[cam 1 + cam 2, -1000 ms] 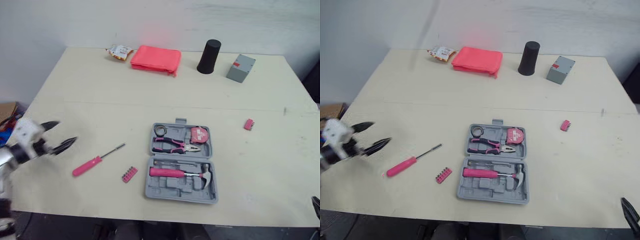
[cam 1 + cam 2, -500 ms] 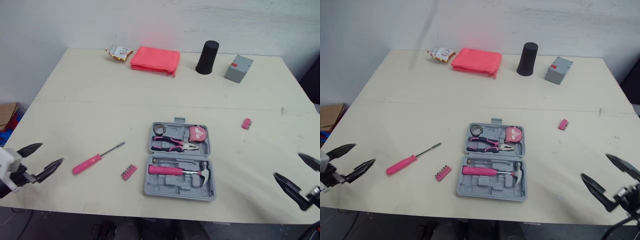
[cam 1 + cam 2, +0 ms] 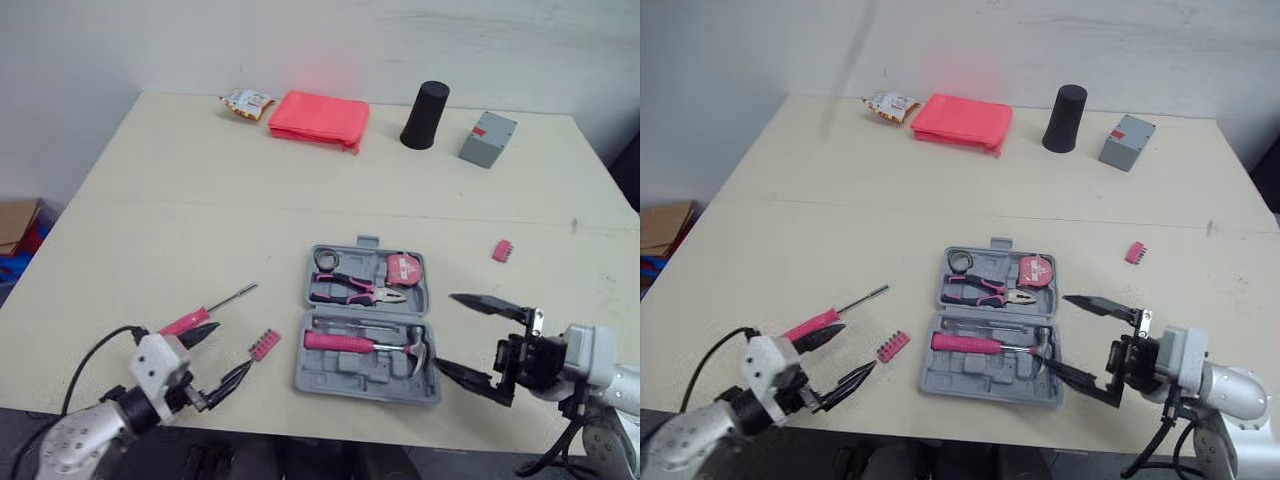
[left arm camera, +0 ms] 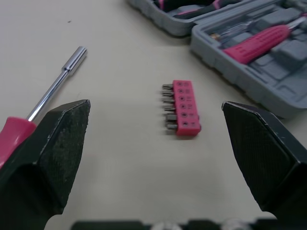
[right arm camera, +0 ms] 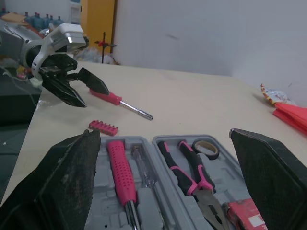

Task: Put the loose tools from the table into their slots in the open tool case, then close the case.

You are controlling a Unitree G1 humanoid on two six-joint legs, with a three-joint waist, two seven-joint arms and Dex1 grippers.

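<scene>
The grey tool case (image 3: pixel 362 385) lies open at the table's front middle, holding a pink hammer (image 3: pixel 360 343), pliers (image 3: pixel 355 291), a tape measure (image 3: pixel 403 269) and a roll of tape (image 3: pixel 324 260). Left of it lie a pink screwdriver (image 3: pixel 215 307) and a pink bit holder (image 3: pixel 263 344). A second bit holder (image 3: pixel 502 250) lies right of the case. My left gripper (image 3: pixel 220 355) is open, low over the table just short of the first bit holder (image 4: pixel 182 107), one finger beside the screwdriver handle. My right gripper (image 3: pixel 447 332) is open at the case's right edge, empty.
Along the far edge stand a snack packet (image 3: pixel 247 100), a pink pouch (image 3: pixel 318 118), a black cup (image 3: pixel 424 115) and a grey box (image 3: pixel 488 137). A cardboard box (image 3: pixel 18 222) sits on the floor beyond the table's left side.
Both grippers came in from the table's outer front corners. The left now sits by the screwdriver and bit holder; the right reaches the case's right edge. Nothing on the table moved.
</scene>
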